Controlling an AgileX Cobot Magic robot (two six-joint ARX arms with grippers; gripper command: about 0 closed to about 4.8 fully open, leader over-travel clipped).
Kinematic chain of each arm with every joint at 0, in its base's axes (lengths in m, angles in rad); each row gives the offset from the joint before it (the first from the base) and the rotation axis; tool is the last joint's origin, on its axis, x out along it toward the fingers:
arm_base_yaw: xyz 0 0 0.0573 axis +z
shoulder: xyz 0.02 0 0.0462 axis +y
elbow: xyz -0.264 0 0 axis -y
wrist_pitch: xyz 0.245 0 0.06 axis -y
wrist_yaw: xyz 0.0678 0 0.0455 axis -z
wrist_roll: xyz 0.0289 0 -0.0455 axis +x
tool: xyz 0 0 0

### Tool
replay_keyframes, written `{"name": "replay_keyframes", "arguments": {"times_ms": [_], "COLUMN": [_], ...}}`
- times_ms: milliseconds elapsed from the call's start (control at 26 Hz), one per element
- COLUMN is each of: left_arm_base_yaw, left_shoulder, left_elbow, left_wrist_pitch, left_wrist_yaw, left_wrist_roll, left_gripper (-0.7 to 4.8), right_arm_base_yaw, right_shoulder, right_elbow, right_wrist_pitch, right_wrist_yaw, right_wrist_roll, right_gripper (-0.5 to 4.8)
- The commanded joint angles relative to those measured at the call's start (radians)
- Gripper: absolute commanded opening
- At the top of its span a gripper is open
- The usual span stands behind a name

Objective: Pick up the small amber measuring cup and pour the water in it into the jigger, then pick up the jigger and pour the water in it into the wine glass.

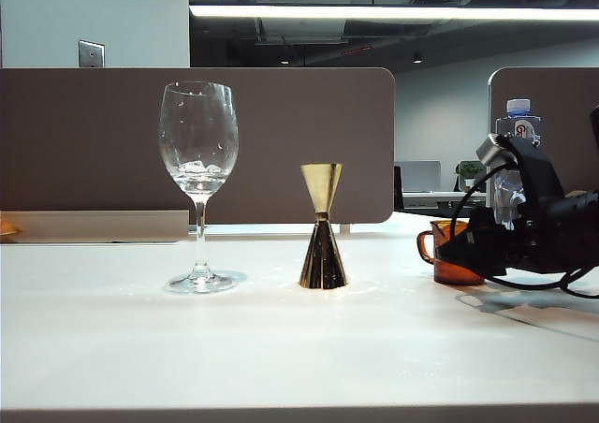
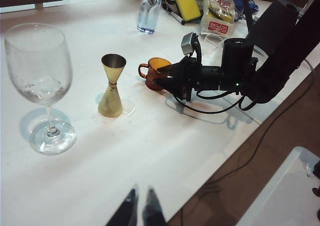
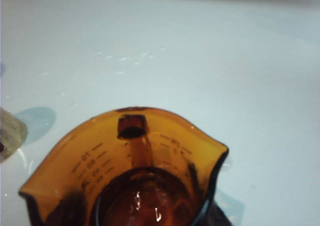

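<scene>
I see bare tabletop point(image 1: 281, 348) between jigger point(image 1: 322, 227) and amber measuring cup point(image 1: 451, 253); right gripper point(image 2: 162, 78) flanks the standing cup, grip undeterminable. Left gripper point(image 2: 141, 206), fingers nearly together, hovers near the tabletop edge.

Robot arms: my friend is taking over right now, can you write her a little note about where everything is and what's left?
Right gripper: at the small amber measuring cup, jaws around it; a firm grip can't be confirmed.
Left gripper: hangs away from the things, holding nothing; jaws close together.
The cup stands on the table with water inside. The jigger stands upright in the middle, the wine glass on its other side.
Done: right arm at the cup.
Left: lift the cup, pour into the jigger, then jigger into the glass.
</scene>
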Motion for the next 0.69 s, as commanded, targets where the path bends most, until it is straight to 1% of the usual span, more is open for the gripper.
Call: {"name": "replay_keyframes", "arguments": {"times_ms": [38, 154, 192, 269, 462, 577, 616, 693], "left_arm_base_yaw": [-0.001, -0.001, -0.001, -0.001, -0.001, -0.001, -0.001, -0.001], "left_shoulder": [0.001, 0.001, 0.001, 0.001, 0.001, 0.001, 0.001, 0.001], "left_elbow": [0.006, 0.006, 0.006, 0.006, 0.006, 0.006, 0.006, 0.006], "left_wrist_pitch": [0.013, 0.013, 0.013, 0.013, 0.013, 0.013, 0.013, 0.013], "left_wrist_yaw": [0.000, 0.000, 0.000, 0.000, 0.000, 0.000, 0.000, 0.000], "left_wrist_roll": [0.003, 0.003, 0.003, 0.003, 0.003, 0.003, 0.003, 0.003], "left_gripper": [0.26, 0.26, 0.26, 0.26, 0.26, 0.26, 0.26, 0.26], "right_arm_base_yaw": [0.000, 0.000, 0.000, 0.000, 0.003, 0.023, 0.034, 0.051], "right_shoulder": [0.010, 0.021, 0.023, 0.023, 0.023, 0.018, 0.012, 0.001], "right_elbow": [0.015, 0.021, 0.023, 0.026, 0.029, 0.029, 0.028, 0.028], "right_wrist_pitch": [0.019, 0.026, 0.025, 0.025, 0.030, 0.035, 0.034, 0.034], "right_wrist_yaw": [-0.004, -0.002, -0.002, -0.003, -0.002, 0.006, 0.023, 0.033], "right_wrist_roll": [0.003, 0.003, 0.003, 0.003, 0.003, 0.002, -0.006, -0.025], "right_gripper": [2.42, 2.37, 2.09, 1.30, 1.03, 0.33, 0.06, -0.01]}}
